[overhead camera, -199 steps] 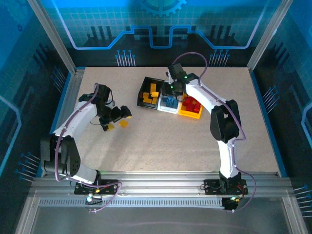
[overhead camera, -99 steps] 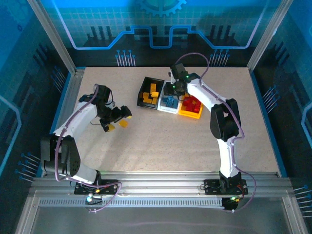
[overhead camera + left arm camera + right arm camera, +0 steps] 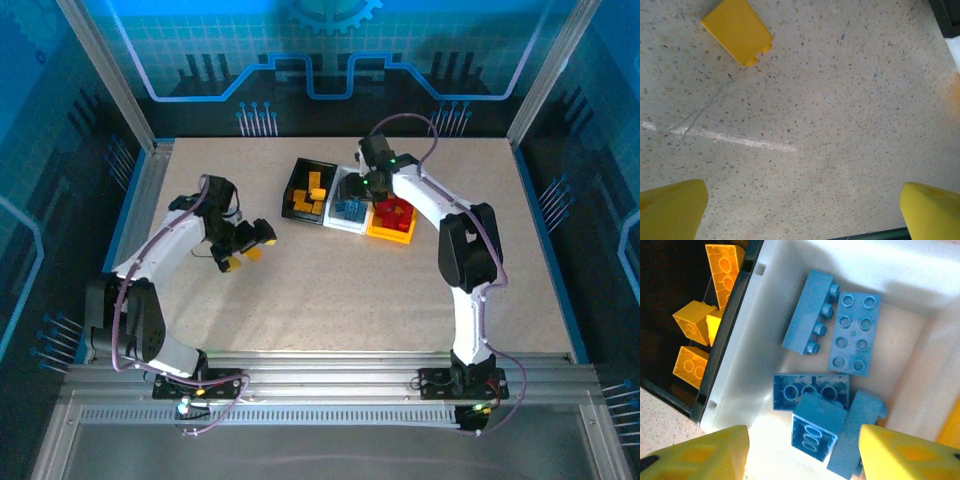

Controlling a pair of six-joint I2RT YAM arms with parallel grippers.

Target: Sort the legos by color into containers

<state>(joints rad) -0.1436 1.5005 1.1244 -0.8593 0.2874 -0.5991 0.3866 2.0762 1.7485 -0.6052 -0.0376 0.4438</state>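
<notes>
Right gripper (image 3: 804, 450) hangs with jaws apart over the white bin (image 3: 920, 275), 5 blue bricks (image 3: 817, 432) loose below it: lift straight, clear of the walls. Left gripper (image 3: 802, 212), spread wide, should centre on the yellow brick (image 3: 737, 30) ahead before closing.

Seen from above, the table (image 3: 340, 290) was brightly and evenly lit from overhead, with only soft, short shadows beside the arms (image 3: 440, 215), while the walls (image 3: 330, 50) around it glowed a dim blue. In the left wrist view the table's speckle was sharp, yet the fingertips (image 3: 670, 207) of the left gripper (image 3: 802, 210) at the near corners were blurred, and the far right edge smeared into white and orange. In the right wrist view glare washed out the near floor of the white bin (image 3: 900, 270), the black bin (image 3: 665, 290) sank into darkness, and the right gripper (image 3: 802, 450) looked soft.
</notes>
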